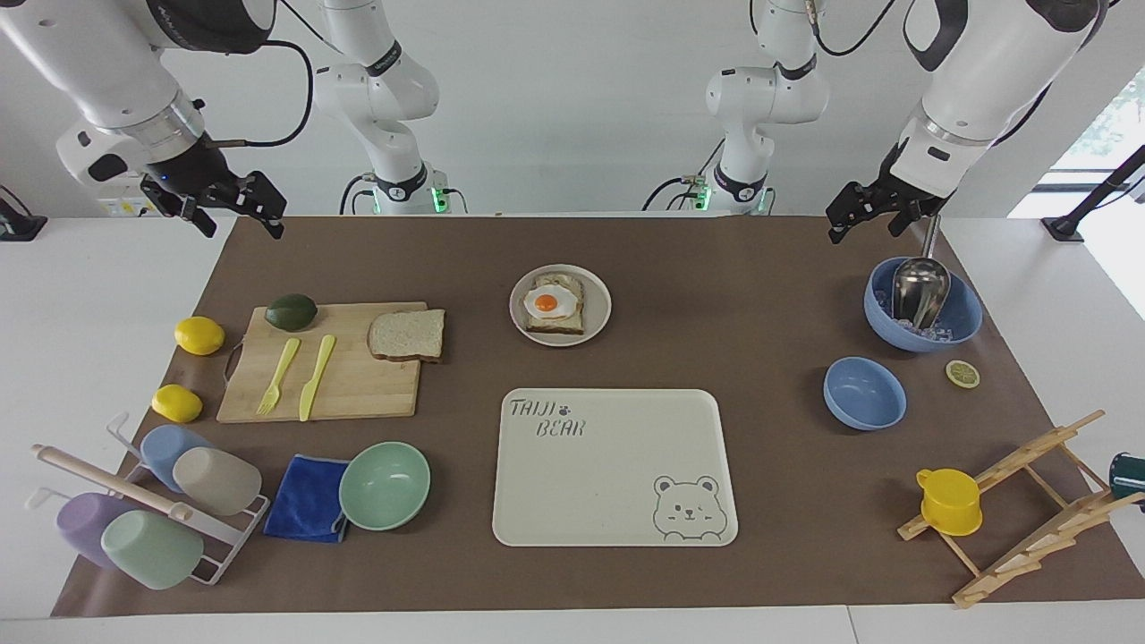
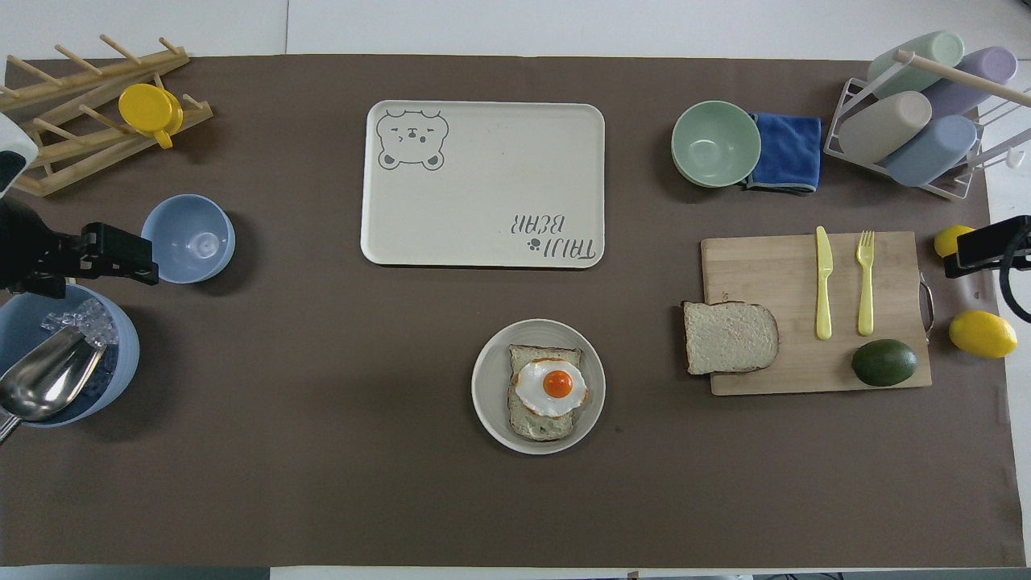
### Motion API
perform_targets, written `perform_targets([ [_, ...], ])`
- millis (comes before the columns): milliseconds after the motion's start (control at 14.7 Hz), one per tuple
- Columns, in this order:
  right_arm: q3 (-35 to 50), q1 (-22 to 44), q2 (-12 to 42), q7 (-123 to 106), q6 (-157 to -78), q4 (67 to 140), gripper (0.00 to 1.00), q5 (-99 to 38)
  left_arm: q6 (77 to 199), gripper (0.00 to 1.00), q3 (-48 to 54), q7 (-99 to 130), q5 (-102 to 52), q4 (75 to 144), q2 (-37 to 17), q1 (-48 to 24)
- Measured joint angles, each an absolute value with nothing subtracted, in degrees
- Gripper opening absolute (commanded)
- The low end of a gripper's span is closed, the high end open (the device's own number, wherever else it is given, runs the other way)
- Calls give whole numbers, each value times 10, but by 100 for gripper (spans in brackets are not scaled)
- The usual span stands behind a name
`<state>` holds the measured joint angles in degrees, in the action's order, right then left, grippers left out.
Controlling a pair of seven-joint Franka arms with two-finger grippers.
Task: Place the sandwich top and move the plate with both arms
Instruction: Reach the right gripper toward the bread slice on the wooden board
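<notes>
While both arms hung raised at the edges of the scene, the sandwich top (image 1: 407, 335) lay flat at the corner of the cutting board (image 1: 349, 385), left of centre in the facing view, overhanging the board's edge toward the plate (image 1: 601, 309) and well apart from either set of fingers. The plate sat near the middle, just above the tray (image 1: 617, 465) in that view, carrying the egg toast (image 1: 555, 306). The right gripper (image 1: 234, 210) hovered at the upper left of the facing view, over the mat's corner, its fingers apart around nothing. The left gripper (image 1: 872, 213) hovered at the upper right, above the large blue bowl (image 1: 962, 313) holding a metal scoop (image 1: 920, 288); its fingers were apart. Overhead, both grippers were cut off at the frame's side edges, and the bowl was partly cropped
</notes>
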<state>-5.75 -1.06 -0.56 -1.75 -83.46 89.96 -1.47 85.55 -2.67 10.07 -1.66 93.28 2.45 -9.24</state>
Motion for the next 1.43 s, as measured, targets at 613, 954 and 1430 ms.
perform_targets([
  [613,-55,-10,-6,-17,-835,898,100,-15,856,100,-27,101,-17,933,25,-92],
  [954,-23,-10,-4,-16,-841,902,100,24,856,100,-27,101,-17,933,25,-92],
  [1430,175,11,82,184,-870,946,100,202,856,100,-27,101,-17,933,25,-92],
])
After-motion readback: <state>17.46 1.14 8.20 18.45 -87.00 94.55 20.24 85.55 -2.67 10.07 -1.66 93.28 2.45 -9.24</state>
